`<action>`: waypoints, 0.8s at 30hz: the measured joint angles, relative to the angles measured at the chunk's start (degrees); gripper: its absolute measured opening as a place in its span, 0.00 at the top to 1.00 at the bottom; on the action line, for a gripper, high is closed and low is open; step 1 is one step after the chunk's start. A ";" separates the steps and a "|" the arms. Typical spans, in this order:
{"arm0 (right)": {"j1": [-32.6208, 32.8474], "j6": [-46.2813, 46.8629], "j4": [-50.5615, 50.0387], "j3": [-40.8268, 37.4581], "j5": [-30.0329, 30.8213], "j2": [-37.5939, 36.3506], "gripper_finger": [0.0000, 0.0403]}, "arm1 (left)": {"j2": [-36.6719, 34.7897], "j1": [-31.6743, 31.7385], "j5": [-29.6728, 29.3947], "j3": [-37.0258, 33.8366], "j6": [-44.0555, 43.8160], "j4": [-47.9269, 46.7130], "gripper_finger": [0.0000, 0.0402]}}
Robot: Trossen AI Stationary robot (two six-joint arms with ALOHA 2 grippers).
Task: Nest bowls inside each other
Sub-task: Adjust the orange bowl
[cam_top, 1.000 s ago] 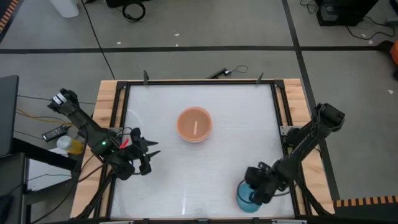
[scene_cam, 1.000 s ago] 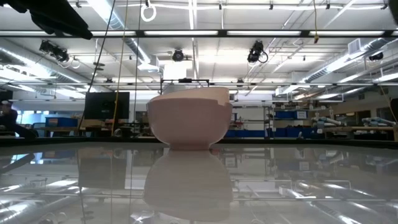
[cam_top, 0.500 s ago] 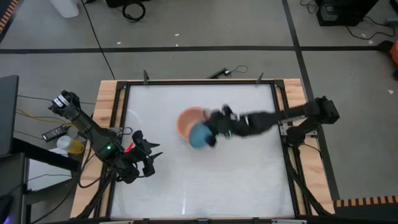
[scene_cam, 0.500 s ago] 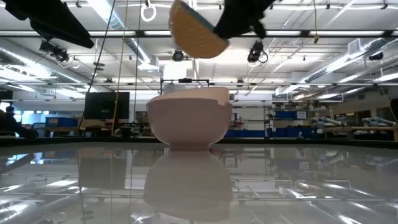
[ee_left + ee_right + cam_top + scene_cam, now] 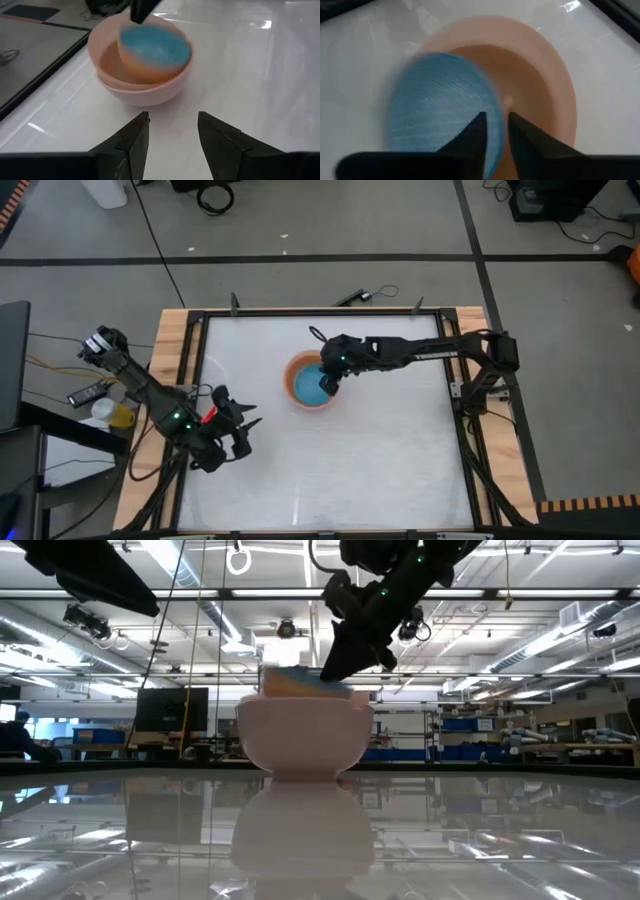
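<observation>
A peach bowl (image 5: 298,392) stands at the table's middle; in the left wrist view it (image 5: 125,87) shows two rims, one inside the other. The blue bowl (image 5: 314,385) lies tilted inside it, speckled inside up (image 5: 156,45), and is blurred. My right gripper (image 5: 496,127) hangs just above, pointing slantwise down from the right, fingers a little apart astride the blue bowl's right rim (image 5: 492,107); its fingers are sharp while the bowl is blurred. In the low view it (image 5: 335,665) stands over the bowls (image 5: 305,735). My left gripper (image 5: 243,438) waits open at the near left, nothing between its fingers (image 5: 172,130).
A black frame (image 5: 445,360) on wooden boards rims the white table top. Free white surface lies all round the bowls, widest toward the near edge (image 5: 340,480). A cable (image 5: 365,295) lies beyond the far edge, and a bottle (image 5: 110,412) off the left side.
My right gripper has lifted the blue bowl from the table's near right corner, swung it up and toward the far left, and come over the peach bowl. The blue bowl now lies tilted inside the peach bowl.
</observation>
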 joint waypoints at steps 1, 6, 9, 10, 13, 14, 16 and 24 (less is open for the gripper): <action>0.00 -0.35 -0.02 0.00 0.23 0.24 0.76 | 0.00 0.86 0.00 0.00 0.18 -0.08 0.57; -0.34 -2.04 -0.15 0.12 1.04 0.15 0.59 | 0.00 5.53 0.09 0.00 0.75 -0.03 0.57; -0.35 -2.70 -1.56 0.04 1.27 -1.65 0.53 | 0.00 7.96 1.59 0.00 1.44 0.01 0.57; -0.30 -3.38 -2.26 0.04 1.95 -2.76 0.51 | 0.00 8.64 2.37 0.00 1.95 0.02 0.57; 0.56 -5.22 -6.16 0.04 6.38 -7.25 0.50 | 0.00 9.84 4.31 0.00 2.59 0.00 0.57; 0.90 -6.07 -7.63 0.04 7.94 -8.96 0.50 | 0.00 10.03 4.44 0.00 2.61 -0.09 0.57; 1.43 -7.96 -8.72 0.04 10.22 -12.10 0.50 | 0.00 10.03 4.42 0.00 2.95 -0.03 0.57; -1.97 -8.01 -5.63 0.11 13.76 -10.62 0.54 | 0.00 11.62 3.05 0.00 3.77 0.50 0.57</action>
